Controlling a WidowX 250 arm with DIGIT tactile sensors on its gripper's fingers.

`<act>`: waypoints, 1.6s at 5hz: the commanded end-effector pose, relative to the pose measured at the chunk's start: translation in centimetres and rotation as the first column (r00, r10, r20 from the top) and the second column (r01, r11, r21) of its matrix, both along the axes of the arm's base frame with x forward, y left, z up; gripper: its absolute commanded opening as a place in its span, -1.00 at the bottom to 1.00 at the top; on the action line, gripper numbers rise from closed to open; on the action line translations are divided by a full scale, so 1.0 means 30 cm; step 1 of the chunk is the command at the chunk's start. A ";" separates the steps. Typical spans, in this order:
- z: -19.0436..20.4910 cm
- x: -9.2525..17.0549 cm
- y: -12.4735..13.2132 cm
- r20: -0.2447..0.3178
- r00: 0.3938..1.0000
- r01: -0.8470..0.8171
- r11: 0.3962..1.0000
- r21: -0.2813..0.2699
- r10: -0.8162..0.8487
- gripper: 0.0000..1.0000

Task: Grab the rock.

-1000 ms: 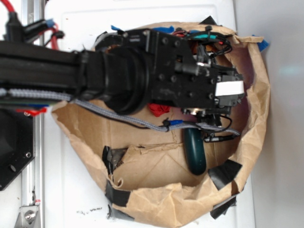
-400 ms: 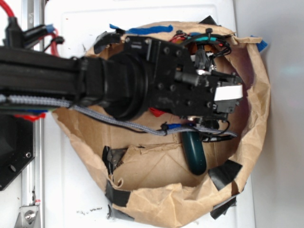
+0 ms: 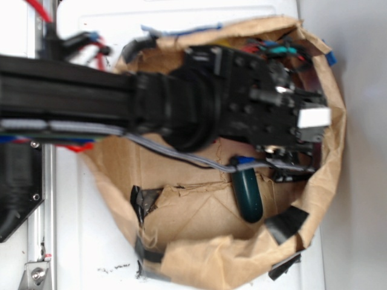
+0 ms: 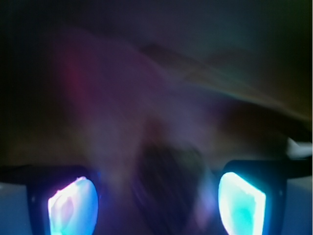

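Note:
In the exterior view my black arm (image 3: 199, 109) reaches from the left into a crumpled brown paper bag (image 3: 199, 254), and its wrist covers the rock. The gripper's fingers are hidden beneath the wrist there. The wrist view is dark and smeared by motion. My gripper (image 4: 156, 205) is open, its two glowing blue pads (image 4: 72, 208) standing far apart at the bottom corners. Between them lies a dark blurred lump (image 4: 168, 181), touching neither pad; it may be the rock, but the blur keeps me from being sure.
A dark green rounded object (image 3: 248, 194) lies in the bag just below the wrist. Black tape patches (image 3: 286, 223) sit on the bag's wall, which rises close on the right (image 3: 334, 139). A metal rail (image 3: 36, 199) runs down the left.
The arm has shifted slightly right, bringing the wrist closer to the bag's right wall. A red object seen under the arm earlier is now covered.

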State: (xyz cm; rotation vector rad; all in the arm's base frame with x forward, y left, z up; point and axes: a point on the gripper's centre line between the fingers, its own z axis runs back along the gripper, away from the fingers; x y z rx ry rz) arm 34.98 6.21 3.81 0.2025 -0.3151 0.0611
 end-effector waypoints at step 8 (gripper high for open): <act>0.109 -0.025 -0.028 -0.121 0.989 0.077 0.995 -0.056 -0.083 -1.00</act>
